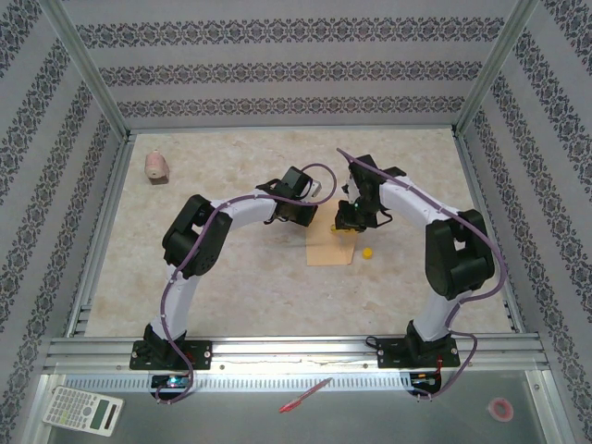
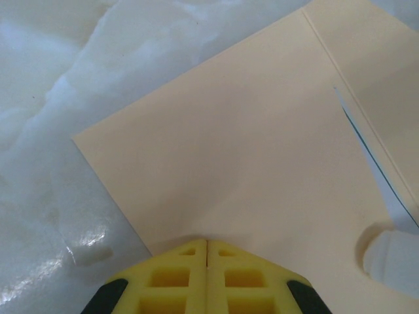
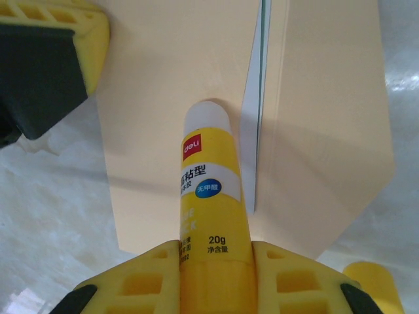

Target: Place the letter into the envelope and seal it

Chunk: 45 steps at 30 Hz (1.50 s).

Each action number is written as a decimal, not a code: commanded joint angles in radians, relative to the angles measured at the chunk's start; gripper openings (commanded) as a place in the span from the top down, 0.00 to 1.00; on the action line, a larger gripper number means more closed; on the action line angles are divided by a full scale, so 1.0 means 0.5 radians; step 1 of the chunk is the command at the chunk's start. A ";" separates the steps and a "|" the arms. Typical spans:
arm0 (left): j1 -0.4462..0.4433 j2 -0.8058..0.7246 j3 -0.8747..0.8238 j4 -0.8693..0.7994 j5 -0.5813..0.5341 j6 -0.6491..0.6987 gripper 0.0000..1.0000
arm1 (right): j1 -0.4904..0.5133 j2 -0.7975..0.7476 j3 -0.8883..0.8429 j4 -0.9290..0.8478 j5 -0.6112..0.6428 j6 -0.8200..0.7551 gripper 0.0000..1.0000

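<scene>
The letter (image 3: 251, 131) sits inside the envelope (image 3: 163, 98). All I can see of it is a thin white sliver with a dark green edge, peeping from the mouth between the envelope's body and its flap (image 3: 327, 98), which lies open and flat. The envelope itself is flat on the marbled table (image 1: 240, 277), about mid-table between my two wrists.

My right claw (image 3: 215, 261) is clamped on a glue stick (image 3: 208, 190), one yellow finger on each side of its barrel. The stick is uncapped. Its white tip rests on the envelope's body just beside the letter's sliver. The yellow label reads "deli" in white on a red patch, and lower down "20g". Between them is Chinese print, some of it in a blue oval, that I cannot read with confidence.

My left claw (image 2: 207, 252) has its fingers together with only a seam between them, and their tips are on the envelope at its edge, opposite the flap.

The stick's yellow cap (image 3: 370, 284) lies on the table just off the envelope's corner, on my right. On the grey ledge in front of my bases lie a calculator (image 1: 83, 410) and a red pen (image 1: 305, 395).
</scene>
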 commanded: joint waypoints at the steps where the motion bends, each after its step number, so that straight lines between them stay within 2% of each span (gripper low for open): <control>1: -0.025 0.025 -0.059 -0.031 0.012 -0.022 1.00 | -0.030 0.113 0.023 -0.032 0.109 -0.038 0.92; 12: -0.027 0.022 -0.068 -0.031 0.000 -0.032 1.00 | -0.042 0.129 0.076 -0.084 0.131 -0.073 0.92; 28: -0.027 0.024 -0.056 -0.062 -0.056 -0.100 1.00 | -0.033 -0.115 -0.172 -0.171 0.147 -0.076 0.92; 36: -0.027 0.023 -0.042 -0.068 -0.042 -0.103 1.00 | -0.022 -0.010 -0.113 -0.168 0.128 -0.098 0.92; 45: -0.027 0.022 -0.048 -0.050 -0.008 -0.085 1.00 | -0.030 0.185 0.103 -0.200 0.152 -0.156 0.93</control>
